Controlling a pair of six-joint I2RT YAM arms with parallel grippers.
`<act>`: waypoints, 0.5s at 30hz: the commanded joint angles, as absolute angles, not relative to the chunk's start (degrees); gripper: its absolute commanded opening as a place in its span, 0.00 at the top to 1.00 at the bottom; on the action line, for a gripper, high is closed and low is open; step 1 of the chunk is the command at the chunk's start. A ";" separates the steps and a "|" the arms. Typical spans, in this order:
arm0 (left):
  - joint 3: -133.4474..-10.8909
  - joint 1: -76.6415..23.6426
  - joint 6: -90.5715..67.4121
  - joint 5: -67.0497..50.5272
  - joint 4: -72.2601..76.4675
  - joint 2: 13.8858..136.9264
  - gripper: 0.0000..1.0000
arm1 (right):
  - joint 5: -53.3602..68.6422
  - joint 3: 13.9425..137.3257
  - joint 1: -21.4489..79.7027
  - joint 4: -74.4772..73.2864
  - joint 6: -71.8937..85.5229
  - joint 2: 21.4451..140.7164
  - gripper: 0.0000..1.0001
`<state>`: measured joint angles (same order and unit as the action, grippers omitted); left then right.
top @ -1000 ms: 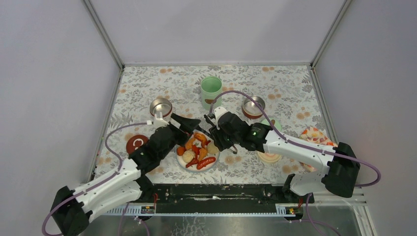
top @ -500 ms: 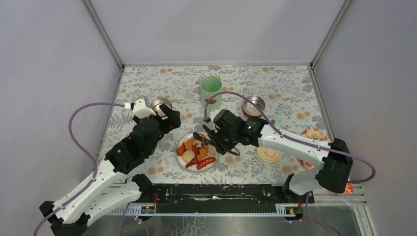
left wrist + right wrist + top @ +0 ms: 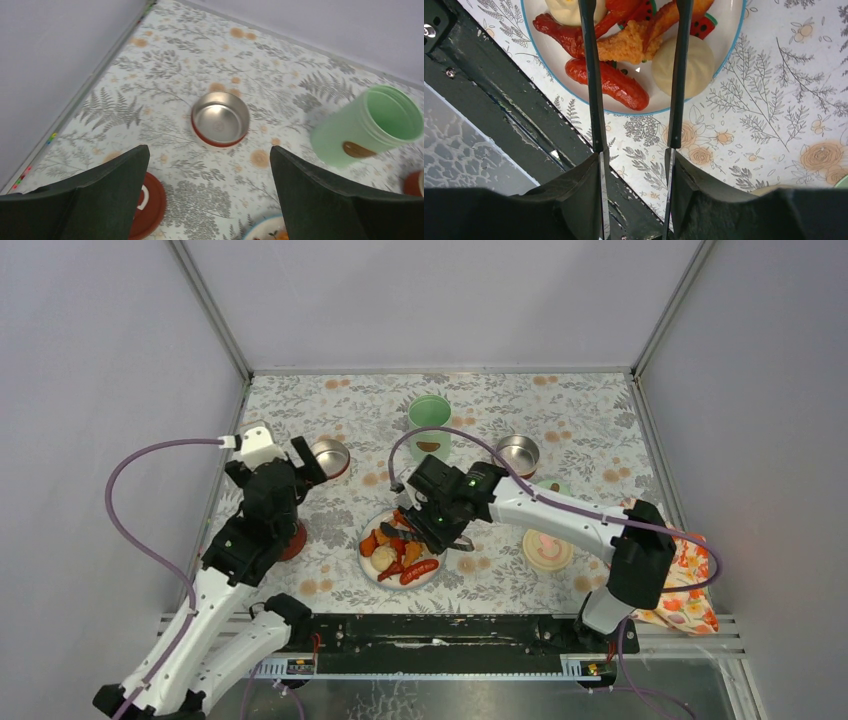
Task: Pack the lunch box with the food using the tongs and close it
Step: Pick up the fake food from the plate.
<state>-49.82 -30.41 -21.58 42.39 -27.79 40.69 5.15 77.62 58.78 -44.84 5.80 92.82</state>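
The right pincer [image 3: 635,162] grips tongs [image 3: 592,75] straddling a fried chunk [image 3: 624,47].

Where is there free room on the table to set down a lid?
Bare cloth runs along the back wall behind the jar, and between jar and left steel bowl. It is crowded at the plate, where the right gripper holds tongs.
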 commanded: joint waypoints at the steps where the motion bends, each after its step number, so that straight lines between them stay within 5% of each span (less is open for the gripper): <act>1: -48.04 -22.14 -20.83 34.39 -23.68 38.53 0.02 | 4.37 83.00 60.64 -48.77 2.52 95.22 0.49; 15: -47.43 -9.59 -22.41 21.95 -22.48 39.48 0.02 | -3.36 89.35 63.81 -52.20 1.86 103.40 0.49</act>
<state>-47.86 -11.03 -22.09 25.43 -26.13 39.94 0.84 85.73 62.67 -49.89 3.05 102.43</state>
